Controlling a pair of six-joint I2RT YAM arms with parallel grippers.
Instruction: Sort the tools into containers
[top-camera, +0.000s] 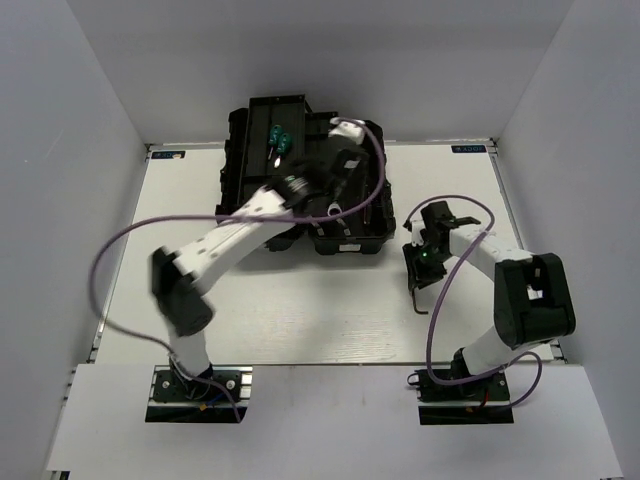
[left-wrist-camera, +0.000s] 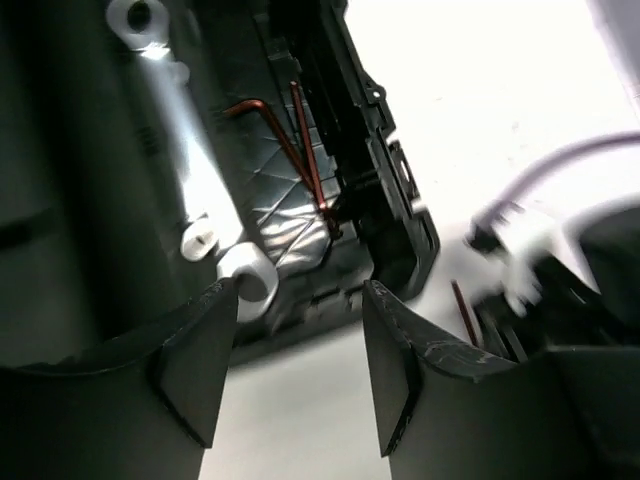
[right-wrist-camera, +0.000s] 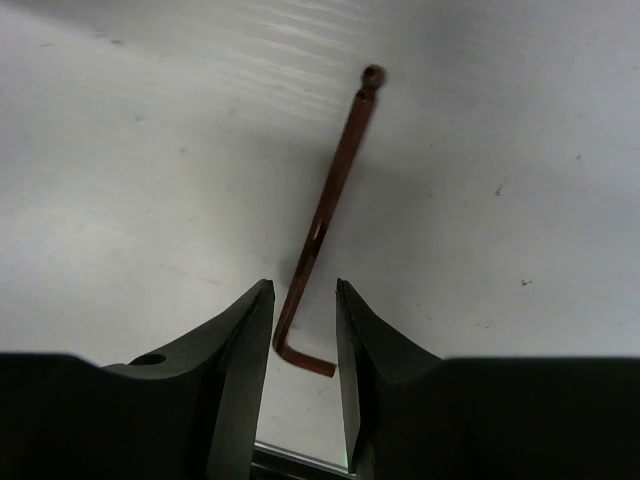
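**One hex key lying on the table, the others sitting in the toolbox**

Nearest the arm bases, the right gripper (right-wrist-camera: 302, 290) is hanging low over the white table (right-wrist-camera: 140, 160). Its jaws are standing partly apart and pinching nothing. A hex key (right-wrist-camera: 325, 215) is lying flat on the table beneath it. The key is thin, reddish-brown and L-shaped. Its short bent leg is sitting in the gap between the fingertips, and its long shank is running away to a small ball end. Whether either finger is brushing it cannot be told. In the top view this key is resting near the toolbox's near right corner, apart from it.

Farther out, the left gripper (left-wrist-camera: 297, 290) is hovering over the near right part of the black toolbox (top-camera: 238, 150). Its jaws are spread wide with nothing between them. Below it, in an open compartment, two more hex keys (left-wrist-camera: 308, 150) of the same colour and shape are lying close together, converging at one end. That is making three in view. To their left a long silver wrench (left-wrist-camera: 185, 150) is lying with a ring at its end. A second ring-shaped end is showing too, and whether that is part of the same wrench or of another cannot be told.

Farthest away, in the toolbox's left section, two stubby screwdrivers (top-camera: 278, 138) with green handles are lying side by side.
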